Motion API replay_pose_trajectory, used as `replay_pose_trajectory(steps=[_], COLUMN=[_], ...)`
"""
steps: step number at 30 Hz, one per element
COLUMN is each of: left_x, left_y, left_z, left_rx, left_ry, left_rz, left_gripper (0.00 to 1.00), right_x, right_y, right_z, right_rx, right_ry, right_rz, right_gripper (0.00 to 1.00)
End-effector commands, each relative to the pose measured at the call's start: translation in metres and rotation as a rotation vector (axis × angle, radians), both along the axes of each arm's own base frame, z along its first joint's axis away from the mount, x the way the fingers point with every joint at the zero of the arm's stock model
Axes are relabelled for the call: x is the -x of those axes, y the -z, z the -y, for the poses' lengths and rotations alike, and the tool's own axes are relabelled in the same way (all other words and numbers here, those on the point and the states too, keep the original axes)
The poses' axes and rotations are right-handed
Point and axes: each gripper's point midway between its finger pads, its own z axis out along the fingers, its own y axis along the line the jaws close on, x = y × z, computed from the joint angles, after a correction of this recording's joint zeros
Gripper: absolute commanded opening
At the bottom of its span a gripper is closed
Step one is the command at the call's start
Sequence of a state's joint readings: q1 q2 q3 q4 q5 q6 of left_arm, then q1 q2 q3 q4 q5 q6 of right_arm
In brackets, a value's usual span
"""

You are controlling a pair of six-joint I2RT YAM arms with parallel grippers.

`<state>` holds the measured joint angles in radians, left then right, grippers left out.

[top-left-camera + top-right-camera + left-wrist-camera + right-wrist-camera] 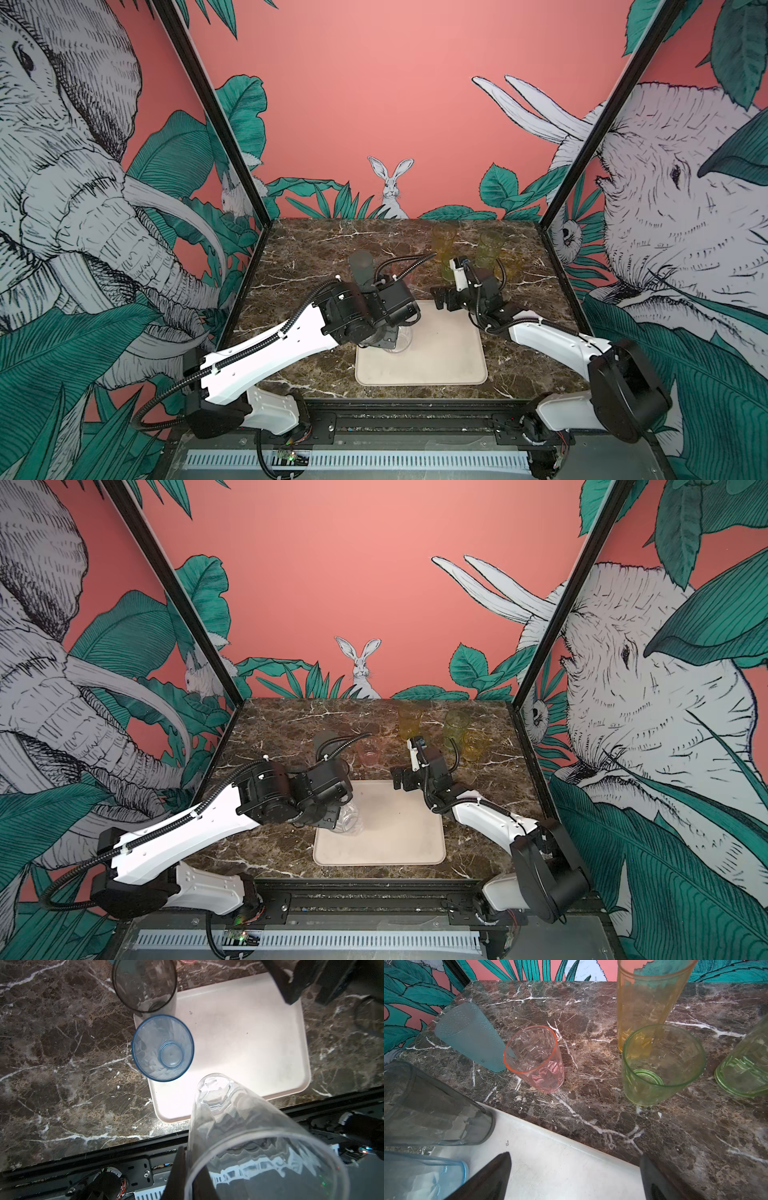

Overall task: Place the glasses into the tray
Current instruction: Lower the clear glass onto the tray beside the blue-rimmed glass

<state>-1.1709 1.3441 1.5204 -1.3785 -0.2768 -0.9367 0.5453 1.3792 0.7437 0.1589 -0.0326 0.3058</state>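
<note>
Grey glass (pixel 144 982) and blue glass (pixel 163 1047) stand upright on the tray (pixel 249 1043) along its left edge, the grey one at the far corner. They crowd the spot just beside the clear glass (pixel 249 1136), which I have over the tray's near-left part. On the table (pixel 675 1126) beyond the tray I see a teal glass (pixel 471 1036), a pink glass (pixel 535 1059), a tall amber glass (pixel 648 1001) and, near it, a short green glass (pixel 660 1064). My left gripper (pixel 190 1159) pinches the clear glass's wall at the rim and holds it tilted; whether its base touches the tray I cannot tell. That arm stretches low from the near-left corner, wrist bent down. My right gripper (pixel 575 1178) hangs spread wide and empty over the tray's far edge, elbow folded.
</note>
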Motion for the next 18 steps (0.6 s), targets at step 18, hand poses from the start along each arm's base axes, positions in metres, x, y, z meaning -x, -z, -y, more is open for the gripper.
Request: replay_pose_trajectory(steps=[18], left_x=[0.006], left_y=[0.047], left_z=[-0.036], left_rx=[-0.055], left_ry=[-0.133], left_rz=[-0.012], left_gripper=[0.00], right_x=[-0.004], right_y=[-0.005], right_z=[-0.002], right_rx=[-0.003], right_ry=[0.003], right_rz=[0.032], right_gripper=[0.99])
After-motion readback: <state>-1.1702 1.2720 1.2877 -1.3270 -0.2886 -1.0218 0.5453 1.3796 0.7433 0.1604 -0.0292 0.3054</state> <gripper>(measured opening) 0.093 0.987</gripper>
